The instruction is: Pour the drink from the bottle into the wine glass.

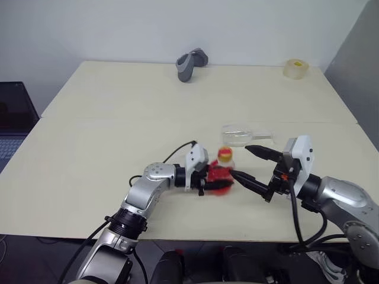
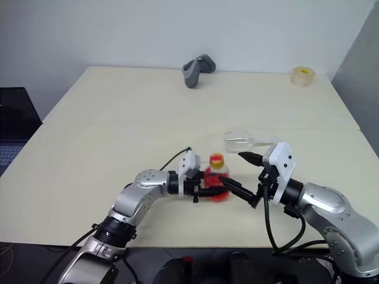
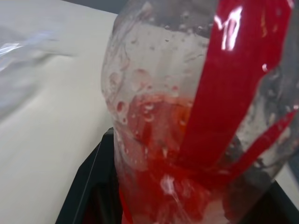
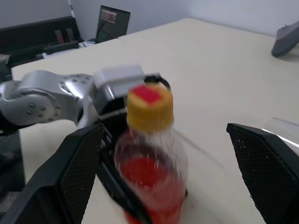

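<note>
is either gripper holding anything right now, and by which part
The left gripper holds the bottle by its lower body. The right gripper is open beside the capped top, holding nothing.

no readable text, label or number anywhere.

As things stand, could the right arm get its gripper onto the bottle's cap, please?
Probably yes. The right gripper is open with the bottle just beyond its spread fingers, and the cap stands bare above the left gripper, which clamps only the body lower down. Nothing blocks the way.
</note>
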You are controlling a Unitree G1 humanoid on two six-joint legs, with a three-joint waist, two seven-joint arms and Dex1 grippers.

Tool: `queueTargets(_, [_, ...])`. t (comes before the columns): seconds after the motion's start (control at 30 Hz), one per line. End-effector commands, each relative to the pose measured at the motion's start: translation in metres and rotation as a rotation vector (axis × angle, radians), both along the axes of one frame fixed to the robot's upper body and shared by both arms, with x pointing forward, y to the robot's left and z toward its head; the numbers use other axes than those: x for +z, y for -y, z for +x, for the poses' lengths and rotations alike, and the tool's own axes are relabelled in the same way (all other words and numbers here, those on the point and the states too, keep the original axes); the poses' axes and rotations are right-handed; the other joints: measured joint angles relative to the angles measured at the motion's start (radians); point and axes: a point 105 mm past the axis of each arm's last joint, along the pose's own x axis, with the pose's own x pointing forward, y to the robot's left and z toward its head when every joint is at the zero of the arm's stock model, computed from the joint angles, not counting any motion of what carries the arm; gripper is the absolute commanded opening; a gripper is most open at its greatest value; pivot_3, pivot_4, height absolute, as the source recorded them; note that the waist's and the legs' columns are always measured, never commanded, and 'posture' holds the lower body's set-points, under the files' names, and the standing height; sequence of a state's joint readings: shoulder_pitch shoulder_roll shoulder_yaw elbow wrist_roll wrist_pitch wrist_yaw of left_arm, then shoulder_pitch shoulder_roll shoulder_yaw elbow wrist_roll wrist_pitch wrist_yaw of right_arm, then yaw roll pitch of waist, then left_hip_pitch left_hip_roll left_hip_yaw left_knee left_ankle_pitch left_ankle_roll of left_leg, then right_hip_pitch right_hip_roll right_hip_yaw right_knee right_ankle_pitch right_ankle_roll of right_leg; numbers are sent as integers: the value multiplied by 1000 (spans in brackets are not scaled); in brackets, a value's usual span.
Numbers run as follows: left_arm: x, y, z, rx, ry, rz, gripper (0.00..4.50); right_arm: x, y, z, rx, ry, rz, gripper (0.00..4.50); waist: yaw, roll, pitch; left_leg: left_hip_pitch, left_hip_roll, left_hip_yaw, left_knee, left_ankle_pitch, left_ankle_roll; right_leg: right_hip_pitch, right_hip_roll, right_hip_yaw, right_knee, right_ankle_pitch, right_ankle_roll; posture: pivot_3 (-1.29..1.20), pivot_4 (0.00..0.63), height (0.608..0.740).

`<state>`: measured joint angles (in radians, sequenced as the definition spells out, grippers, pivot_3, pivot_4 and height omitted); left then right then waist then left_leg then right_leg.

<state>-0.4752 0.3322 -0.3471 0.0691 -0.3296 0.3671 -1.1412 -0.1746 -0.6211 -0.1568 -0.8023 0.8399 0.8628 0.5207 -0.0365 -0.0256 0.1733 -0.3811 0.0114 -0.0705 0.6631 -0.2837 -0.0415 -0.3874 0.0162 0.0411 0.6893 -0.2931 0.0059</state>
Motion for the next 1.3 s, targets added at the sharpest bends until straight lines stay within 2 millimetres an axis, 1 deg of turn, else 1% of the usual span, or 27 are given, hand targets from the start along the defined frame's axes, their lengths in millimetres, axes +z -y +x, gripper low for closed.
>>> queueTargets(0.03, [10, 1, 1, -36, 58, -4, 2048, 14, -11, -7, 47, 26, 26, 4500, 3, 0, 0, 0, 0, -1, 0, 0, 0, 0, 0, -1, 0, 0, 0, 0, 150, 740])
queueTargets(0.17, [7, 0, 8, -14, 84, 7, 2048, 11, -20, -9, 74, 3, 42, 4500, 8, 0, 0, -1, -1, -1, 0, 0, 0, 0, 0, -1, -1, -1, 0, 0, 150, 740])
queueTargets(0.27, [8, 1, 14, 21, 110, -6, 2048, -2, -20, -3, 44, -23, 37, 4500, 8, 0, 0, -2, -2, 0, 1, 0, 0, 0, -1, 0, -2, 0, 0, 0, 150, 740])
queueTargets(0.33, [8, 1, 18, 46, 123, -9, 2048, -6, -19, -1, 37, -24, 36, 4500, 8, 0, 0, -2, -2, 0, 1, 0, 0, 0, -2, 0, -2, -1, 0, 0, 150, 740])
queueTargets(0.47, [6, -3, 22, 85, 130, -9, 2048, -7, -22, 2, 42, 10, 29, 4500, 8, 0, 0, -1, -2, -1, 1, 0, 0, 0, -2, -1, -1, -1, 1, 0, 150, 740])
queueTargets(0.67, [6, -5, 22, 94, 133, -3, 2047, -5, -25, 6, 28, 42, 56, 4500, 7, 0, 0, -1, -1, -1, 1, 0, 0, 0, -1, 0, -1, -1, 1, 0, 150, 740])
queueTargets(0.8, [3, -7, 21, 91, 135, 9, 1982, -5, -25, 9, 18, 49, 67, 3680, 7, 0, 0, -1, -1, -1, 1, 0, 0, 0, -1, -1, -1, -1, 1, 0, 150, 740])
queueTargets(0.83, [3, -7, 20, 90, 136, 12, 1976, -4, -26, 9, 17, 51, 68, 3232, 7, 0, 0, -1, -1, -1, 1, 0, 0, 0, -1, -1, -1, -1, 1, 0, 150, 740])
queueTargets(1.03, [2, -8, 19, 90, 137, 18, 1975, -7, -27, 11, 22, 57, 52, 1284, 7, 0, 0, -1, -1, -1, 1, 0, 0, 0, -1, -1, -1, -1, 1, 0, 150, 740])
queueTargets(1.1, [2, -9, 18, 89, 137, 19, 1946, -7, -27, 12, 26, 65, 45, 1248, 7, 0, 0, -1, -1, -1, 1, 0, 0, 0, -1, -1, -1, -1, 1, 0, 150, 740])
queueTargets(1.2, [2, -10, 16, 80, 131, 21, 1784, -6, -27, 12, 48, 80, 29, 1248, 7, 0, 0, -1, -1, -1, 1, 0, 0, 0, -1, -1, -1, -1, 1, 0, 150, 740])
queueTargets(1.3, [2, -13, 3, 1, 112, 36, 1633, -12, -27, 8, 230, 77, -70, 1248, 4, 0, 0, -1, -1, 0, 0, 0, 0, 0, -1, 0, -1, -1, 1, 0, 150, 740])
